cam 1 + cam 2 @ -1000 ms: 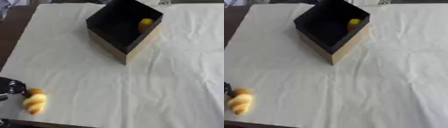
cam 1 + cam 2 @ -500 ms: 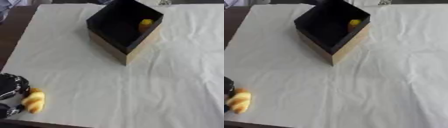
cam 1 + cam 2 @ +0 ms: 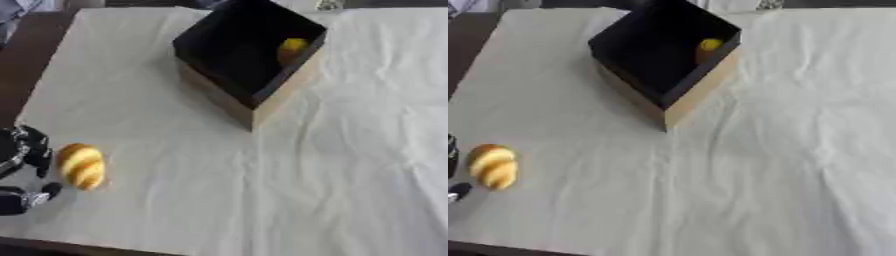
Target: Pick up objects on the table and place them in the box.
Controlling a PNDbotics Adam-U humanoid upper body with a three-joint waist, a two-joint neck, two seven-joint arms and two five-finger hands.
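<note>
- The box, black inside with tan outer walls, stood open-topped on the white tablecloth.
- A small yellow object lay inside the box, against its far right wall.
- A golden bread roll lay on the cloth well apart from the box, toward its near left.
- The left hand sat just left of the roll, fingers curved toward it without closing round it.
- The right hand did not show.
</note>
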